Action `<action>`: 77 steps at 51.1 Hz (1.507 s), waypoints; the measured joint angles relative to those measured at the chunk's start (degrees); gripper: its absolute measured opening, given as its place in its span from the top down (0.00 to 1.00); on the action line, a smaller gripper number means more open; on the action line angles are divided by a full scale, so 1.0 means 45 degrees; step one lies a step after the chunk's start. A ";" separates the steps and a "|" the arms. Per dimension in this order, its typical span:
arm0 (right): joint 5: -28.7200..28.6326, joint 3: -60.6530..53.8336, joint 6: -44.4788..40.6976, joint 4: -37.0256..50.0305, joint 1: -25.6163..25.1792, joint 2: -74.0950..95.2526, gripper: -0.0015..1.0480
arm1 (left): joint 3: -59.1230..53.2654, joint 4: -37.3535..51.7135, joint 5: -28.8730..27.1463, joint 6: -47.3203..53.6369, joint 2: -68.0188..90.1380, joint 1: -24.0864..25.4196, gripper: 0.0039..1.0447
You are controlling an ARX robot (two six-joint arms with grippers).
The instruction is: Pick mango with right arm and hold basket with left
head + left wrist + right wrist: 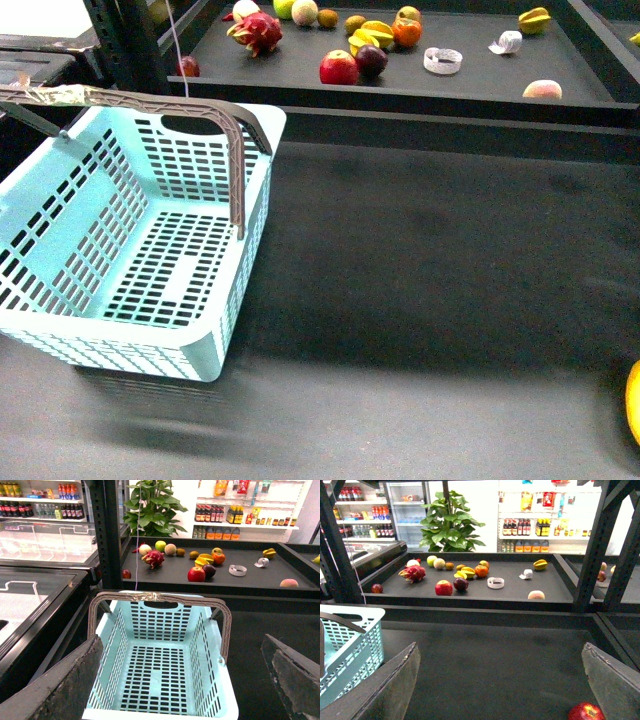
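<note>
The light blue basket (120, 240) stands empty on the dark table at the left, its brown-grey handles (236, 150) swung up. In the left wrist view my left gripper (175, 680) is open, its fingers (55, 690) spread on either side of the basket (160, 665) just in front of it. My right gripper (500, 685) is open and empty over bare dark table. A smooth yellow rounded shape (634, 400), cut off at the right edge of the front view, looks like the mango. Neither arm shows in the front view.
A raised back shelf (420, 95) holds a dragon fruit (257, 30), red apple (338, 68), star fruits (372, 37), an orange (406, 31), a peach (542, 90) and a tape roll (442, 60). A red apple (586, 711) lies by my right finger. A black rack post (130, 45) stands behind the basket.
</note>
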 joint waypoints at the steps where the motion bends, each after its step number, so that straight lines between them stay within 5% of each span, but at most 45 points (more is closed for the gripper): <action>1: 0.0000 0.0000 0.0000 0.0000 0.0000 0.0000 0.08 | 0.0000 0.0000 0.0000 0.0000 0.0000 0.0000 0.08; 44: 0.0000 0.0000 0.0000 0.0000 0.0000 0.0000 0.08 | 0.0000 0.0000 0.0000 0.0000 0.0000 0.0000 0.08; 47: -0.0005 0.0000 0.0000 0.0000 0.0000 0.0000 0.08 | 0.0015 0.0024 -0.1996 -0.0583 0.0335 -0.0617 0.08; 51: 0.0010 0.0000 0.0000 0.0000 0.0000 -0.0005 0.08 | 0.0034 0.1064 -0.5343 -0.1753 0.2050 -0.1817 0.08; 54: 0.0000 0.0000 0.0000 0.0000 0.0000 0.0000 0.08 | 0.0151 0.1841 -0.5916 -0.2472 0.3254 -0.1889 0.08; 66: 0.0005 0.0000 0.0005 0.0000 0.0000 0.0000 0.08 | 0.2778 0.7023 -0.4711 -0.5989 1.1443 -0.0636 0.08; 77: 0.0000 0.0000 0.0000 0.0000 0.0000 0.0000 0.08 | 0.5022 0.9146 -0.3891 -0.9306 1.7456 -0.0680 0.08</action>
